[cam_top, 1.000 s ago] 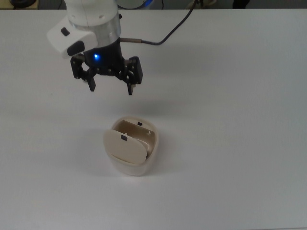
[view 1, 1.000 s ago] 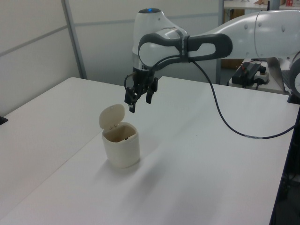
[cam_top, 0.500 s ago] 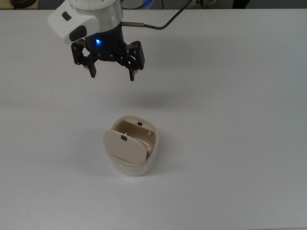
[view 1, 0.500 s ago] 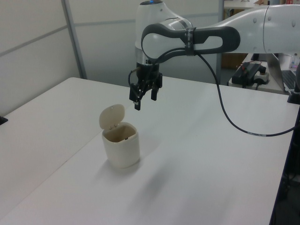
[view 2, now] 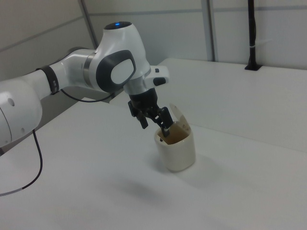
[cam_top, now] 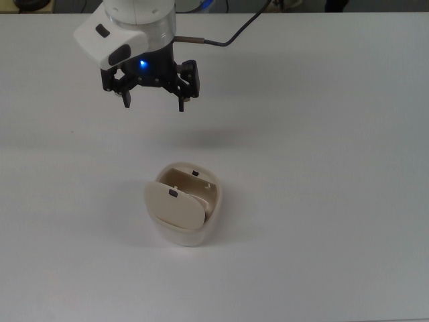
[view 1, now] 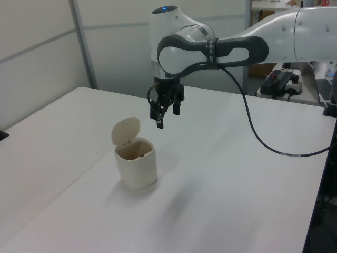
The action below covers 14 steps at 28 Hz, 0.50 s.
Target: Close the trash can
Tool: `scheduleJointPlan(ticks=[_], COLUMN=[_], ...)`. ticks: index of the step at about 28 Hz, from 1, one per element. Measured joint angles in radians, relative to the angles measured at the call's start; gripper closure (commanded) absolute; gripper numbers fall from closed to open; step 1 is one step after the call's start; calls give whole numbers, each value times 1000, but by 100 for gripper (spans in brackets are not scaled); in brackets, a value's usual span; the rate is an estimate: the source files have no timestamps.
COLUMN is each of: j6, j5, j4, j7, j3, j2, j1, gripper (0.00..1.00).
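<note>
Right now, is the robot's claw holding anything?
No. The claw is open and empty, up in the air away from the trash can, whose lid is up.

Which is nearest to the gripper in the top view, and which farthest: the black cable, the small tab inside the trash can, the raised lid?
Measured from the gripper:
1. Black cable, toward the top view's upper right.
2. Inner tab, on the bin's rim below.
3. Raised lid, lower still.

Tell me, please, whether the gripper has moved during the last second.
Yes. In the top view the gripper has drifted toward the top edge, farther from the trash can, which has stayed put with its lid up.
</note>
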Motion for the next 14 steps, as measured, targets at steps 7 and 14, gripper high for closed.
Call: scheduleJointPlan(ticks=[7,14], j6=[-36,-37], j5=[0,0], j4=[0,0], j7=[-2,-3], j3=[0,0], j2=[0,0], j1=[0,0], gripper=[0,0])
